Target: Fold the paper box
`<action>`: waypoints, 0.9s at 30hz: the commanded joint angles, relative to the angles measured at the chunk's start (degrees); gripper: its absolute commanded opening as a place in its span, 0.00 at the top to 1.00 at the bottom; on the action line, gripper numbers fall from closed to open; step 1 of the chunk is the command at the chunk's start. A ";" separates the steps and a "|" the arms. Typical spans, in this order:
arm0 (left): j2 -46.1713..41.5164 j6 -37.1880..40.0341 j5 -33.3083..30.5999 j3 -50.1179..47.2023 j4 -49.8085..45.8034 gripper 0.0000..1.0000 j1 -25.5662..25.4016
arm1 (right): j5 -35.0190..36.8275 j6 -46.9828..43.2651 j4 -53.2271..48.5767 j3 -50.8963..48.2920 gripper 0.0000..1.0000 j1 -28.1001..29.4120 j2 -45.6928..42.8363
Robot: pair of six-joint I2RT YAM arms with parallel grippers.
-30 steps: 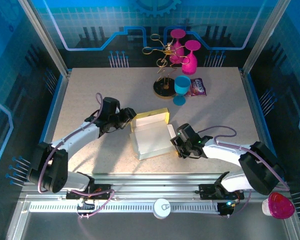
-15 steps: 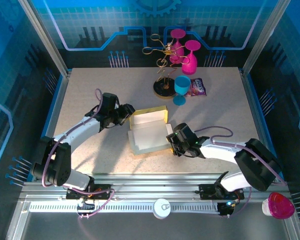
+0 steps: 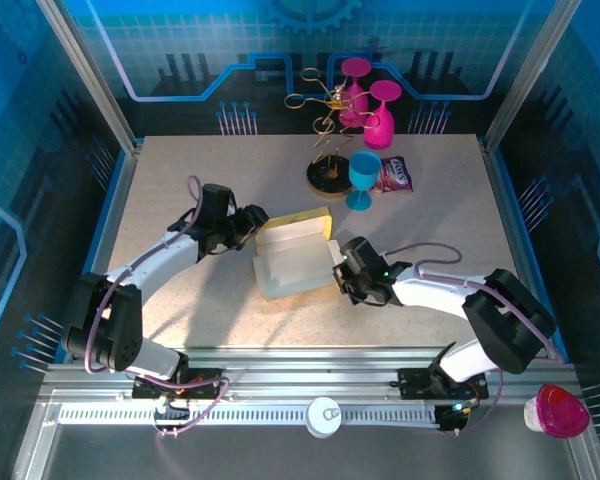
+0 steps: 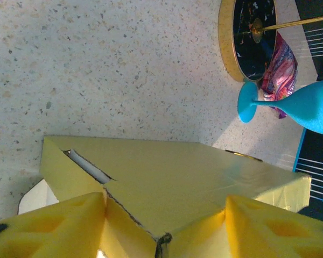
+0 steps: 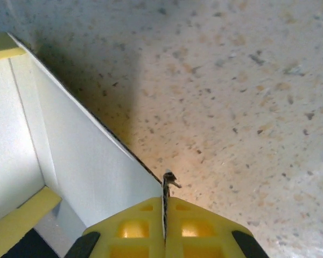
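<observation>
Right wrist shows right tool [image 5: 164, 208] pinching paper box [image 5: 81, 156].

Overhead overview, close wrist views, common box [image 3: 292, 262]

Blue circuit-patterned walls [image 3: 180, 40] are enclosing a speckled beige table [image 3: 180, 170], aluminium posts [image 3: 85, 70] are flanking it, and bright light is falling across it.
</observation>
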 commanded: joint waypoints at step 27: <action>-15.18 1.27 5.63 8.38 -26.96 0.26 11.29 | 10.05 -99.51 -64.75 61.44 1.00 -14.22 10.03</action>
